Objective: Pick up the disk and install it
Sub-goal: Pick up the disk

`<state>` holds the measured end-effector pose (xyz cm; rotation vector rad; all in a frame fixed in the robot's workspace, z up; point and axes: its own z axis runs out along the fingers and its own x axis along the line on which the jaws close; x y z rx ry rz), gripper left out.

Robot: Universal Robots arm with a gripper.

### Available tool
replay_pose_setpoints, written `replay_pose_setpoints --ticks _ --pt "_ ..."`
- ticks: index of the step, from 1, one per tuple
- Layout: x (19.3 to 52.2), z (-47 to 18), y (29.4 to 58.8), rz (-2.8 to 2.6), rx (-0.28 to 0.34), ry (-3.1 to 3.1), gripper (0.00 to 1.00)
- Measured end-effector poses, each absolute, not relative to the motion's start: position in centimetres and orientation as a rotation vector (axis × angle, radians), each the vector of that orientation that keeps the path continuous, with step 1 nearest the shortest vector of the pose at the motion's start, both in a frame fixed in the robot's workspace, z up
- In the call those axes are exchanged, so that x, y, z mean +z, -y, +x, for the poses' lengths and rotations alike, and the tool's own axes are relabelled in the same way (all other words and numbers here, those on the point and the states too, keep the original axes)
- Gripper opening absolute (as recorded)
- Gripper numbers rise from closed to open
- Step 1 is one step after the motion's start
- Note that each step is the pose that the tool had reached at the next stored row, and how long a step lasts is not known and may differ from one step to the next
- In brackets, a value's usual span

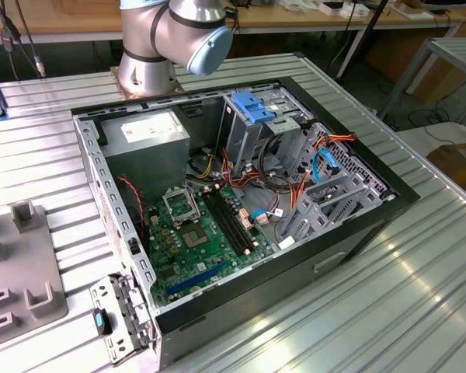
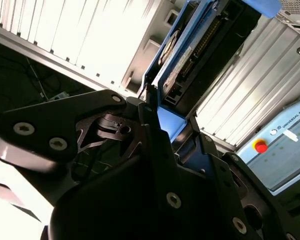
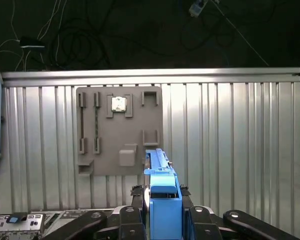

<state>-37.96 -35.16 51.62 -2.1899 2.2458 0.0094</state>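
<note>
My gripper point(image 3: 162, 199) is shut on the disk point(image 3: 159, 167), which sticks out edge-on between the black fingers point(image 3: 136, 196) in the first wrist view, its blue carrier rail facing the camera. In the second wrist view the disk point(image 2: 190, 55) rises from the gripper point(image 2: 165, 122) as a dark slab framed by blue rails, with a white label along one face. The disk hangs in the air above the ribbed metal table point(image 3: 230, 140), over a grey fixture plate point(image 3: 117, 130).
In the exterior view an open computer case point(image 1: 241, 202) lies on the table, with the motherboard, a grey power-supply box point(image 1: 144, 136) and a drive cage holding a blue bracket point(image 1: 256, 109). The arm's base point(image 1: 151, 47) stands behind it. A teach pendant point(image 2: 280, 150) lies off the table.
</note>
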Motion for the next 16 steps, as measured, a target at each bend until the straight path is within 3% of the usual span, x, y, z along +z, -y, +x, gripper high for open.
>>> replay_pose_setpoints --ticks 16 --pt "51.6 -26.7 35.2 -2.19 0.009 -2.246 0.37"
